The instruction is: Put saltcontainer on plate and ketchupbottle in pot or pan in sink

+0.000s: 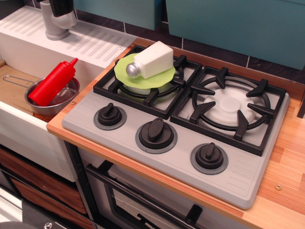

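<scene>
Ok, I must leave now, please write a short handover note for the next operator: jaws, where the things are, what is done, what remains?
Jaws: the gripper is only partly in view at the top left, so their state is unknown.
The saltcontainer lies on its side on the plate, which sits on the left burner of the stove.
The ketchupbottle lies tilted in the pot, which stands in the sink.
Done: both placements look complete.
Left: nothing visible; only confirm the arm is parked.
</scene>
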Controlling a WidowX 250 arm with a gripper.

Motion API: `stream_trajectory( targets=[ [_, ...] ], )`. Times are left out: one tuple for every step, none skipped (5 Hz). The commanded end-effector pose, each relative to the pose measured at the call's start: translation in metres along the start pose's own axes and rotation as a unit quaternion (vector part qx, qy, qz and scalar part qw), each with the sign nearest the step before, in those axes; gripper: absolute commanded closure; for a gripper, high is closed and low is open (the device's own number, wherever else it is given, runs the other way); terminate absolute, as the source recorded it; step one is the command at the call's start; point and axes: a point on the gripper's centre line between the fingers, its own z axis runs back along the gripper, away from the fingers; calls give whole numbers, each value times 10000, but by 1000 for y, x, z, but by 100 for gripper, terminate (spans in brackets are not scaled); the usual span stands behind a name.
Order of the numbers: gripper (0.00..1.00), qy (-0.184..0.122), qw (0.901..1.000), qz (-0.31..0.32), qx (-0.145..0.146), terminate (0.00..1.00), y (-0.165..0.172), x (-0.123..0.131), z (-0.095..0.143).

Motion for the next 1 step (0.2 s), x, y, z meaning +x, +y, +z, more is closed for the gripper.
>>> stream_trajectory(
  targets=[
    [0,-309,9988,-12,372,100,1,10,29]
  ],
)
